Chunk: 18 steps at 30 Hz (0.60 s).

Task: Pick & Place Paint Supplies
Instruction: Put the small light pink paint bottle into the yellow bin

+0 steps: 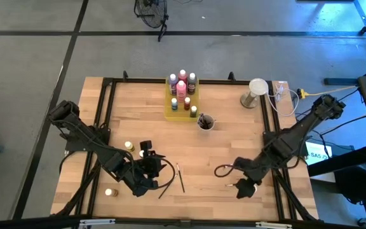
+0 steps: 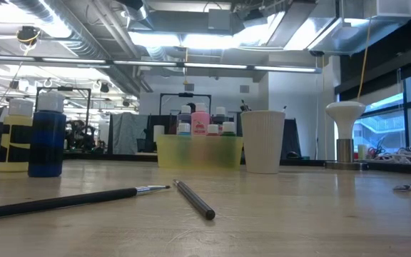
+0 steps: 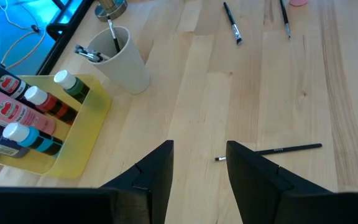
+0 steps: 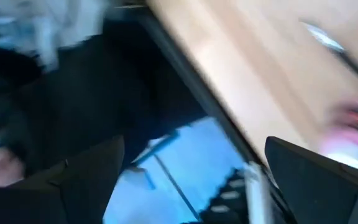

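Wooden worktop [image 1: 234,152] with supplies only partly gathered. Left gripper [image 1: 150,166] high over the near-left part, fingers released and parted halfway, nothing between them in the left wrist view. Right gripper [image 1: 242,188] near the near-right corner, jaws spread wide and empty, moving. Yellow tray [image 1: 169,113] at the middle of the far edge, already crowded with bottles [image 1: 182,89], so any further bottle pushed in could likely jam against its neighbours or tip one. Cup [image 1: 205,123] just beside the tray's near-right corner, brushes inside; looks light, probably toppled by a sideways nudge from a gripper lowering a brush. Three loose bottles [image 1: 128,146] standing toward the left edge, close to the left arm; a wide swing could knock them over and roll them off. Loose brushes [image 1: 180,178] flat on the wood near the middle of the near edge, one just ahead of the left fingers [image 3: 157,168]. Thin and flat, so fingertips may scrape the board, pinch short and flick the brush away, or grip it off-centre so it droops and misses the cup.
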Each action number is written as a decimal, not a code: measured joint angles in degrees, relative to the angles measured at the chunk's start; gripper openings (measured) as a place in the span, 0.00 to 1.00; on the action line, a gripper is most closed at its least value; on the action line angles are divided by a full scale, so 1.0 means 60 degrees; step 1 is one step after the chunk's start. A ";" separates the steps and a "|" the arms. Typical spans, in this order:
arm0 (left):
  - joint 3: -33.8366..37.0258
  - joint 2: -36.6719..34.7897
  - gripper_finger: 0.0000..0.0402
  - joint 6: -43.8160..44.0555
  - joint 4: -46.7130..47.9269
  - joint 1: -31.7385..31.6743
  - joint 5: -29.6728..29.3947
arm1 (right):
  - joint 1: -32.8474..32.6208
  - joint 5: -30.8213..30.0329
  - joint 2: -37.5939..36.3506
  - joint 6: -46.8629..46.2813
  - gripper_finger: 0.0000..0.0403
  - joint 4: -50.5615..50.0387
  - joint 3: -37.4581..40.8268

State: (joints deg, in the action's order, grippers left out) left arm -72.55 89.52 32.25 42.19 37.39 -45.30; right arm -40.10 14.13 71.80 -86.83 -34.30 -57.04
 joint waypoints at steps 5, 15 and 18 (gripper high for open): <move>0.0000 0.0000 0.36 -0.0004 0.0000 0.0000 0.0000 | -0.0105 -0.0072 -0.0089 -0.1259 0.97 -0.2710 -0.0011; 0.0000 0.0000 0.36 0.0003 0.0319 0.0000 -0.0007 | -0.0843 -0.2392 -0.0155 -0.3103 0.97 -0.6887 -0.1289; 0.0000 0.0000 0.36 0.0073 0.0335 0.0000 -0.0007 | -0.1098 -0.3098 -0.0151 -0.2732 0.97 -0.6348 -0.1308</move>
State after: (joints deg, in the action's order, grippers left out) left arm -72.55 89.52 32.69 44.21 37.39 -45.34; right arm -46.69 -4.46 70.89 -103.23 -72.39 -64.88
